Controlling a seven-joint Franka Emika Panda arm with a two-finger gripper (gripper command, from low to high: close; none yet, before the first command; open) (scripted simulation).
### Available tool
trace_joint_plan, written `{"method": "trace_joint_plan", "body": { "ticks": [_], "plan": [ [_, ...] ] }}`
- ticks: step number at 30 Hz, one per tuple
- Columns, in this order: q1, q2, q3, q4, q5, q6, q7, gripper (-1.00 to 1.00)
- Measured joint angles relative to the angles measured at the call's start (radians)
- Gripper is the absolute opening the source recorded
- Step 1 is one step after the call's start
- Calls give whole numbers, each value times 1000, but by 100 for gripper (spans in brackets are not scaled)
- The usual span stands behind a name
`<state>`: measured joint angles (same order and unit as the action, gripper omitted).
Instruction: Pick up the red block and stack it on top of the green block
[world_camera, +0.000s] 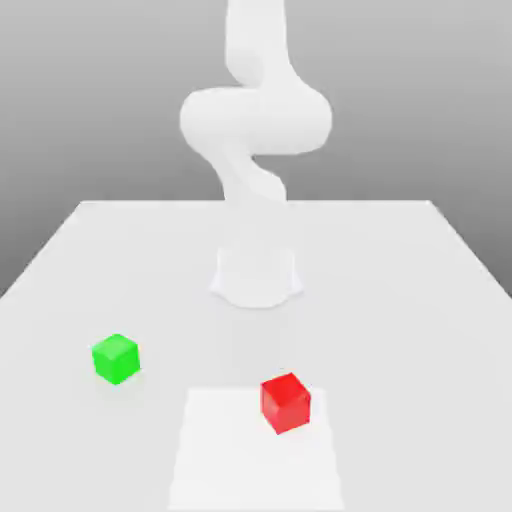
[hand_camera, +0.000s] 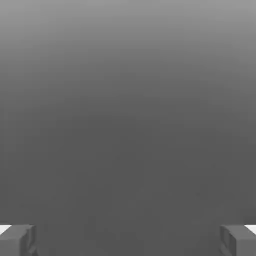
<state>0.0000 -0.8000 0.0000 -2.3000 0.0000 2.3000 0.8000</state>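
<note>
The red block rests on the white table, toward the front and slightly to the exterior view's right. The green block sits on the same table at the exterior view's left, well apart from the red one. In the hand view, my gripper is open, its two grey fingertips standing far apart with nothing between them and plain grey background beyond. Neither block is touched.
The white arm rises from its round base at the table's middle and bends upward. A lighter square patch lies on the tabletop at the front, under the red block's near side.
</note>
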Motion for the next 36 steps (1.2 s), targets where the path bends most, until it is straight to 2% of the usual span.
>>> {"method": "trace_joint_plan", "body": {
  "ticks": [3, 8, 19, 23, 24, 29, 32, 34, 36],
  "plan": [
    [-16, 106, 77, -77, -73, 66, 2, 0],
    [-32, 230, 127, -155, -138, 135, -4, 0],
    [-38, 496, 132, -320, -214, 285, -62, 0],
    [-32, 556, 120, -364, -208, 326, -96, 0],
    [1, 589, 82, -389, -211, 349, -111, 0],
    [1, 589, 82, -389, -211, 349, -111, 0],
    [39, 701, 57, -503, -82, 456, -278, 0],
    [39, 701, 57, -503, -82, 456, -278, 0],
    [56, 746, 55, -529, -19, 493, -348, 0]
  ]
}}
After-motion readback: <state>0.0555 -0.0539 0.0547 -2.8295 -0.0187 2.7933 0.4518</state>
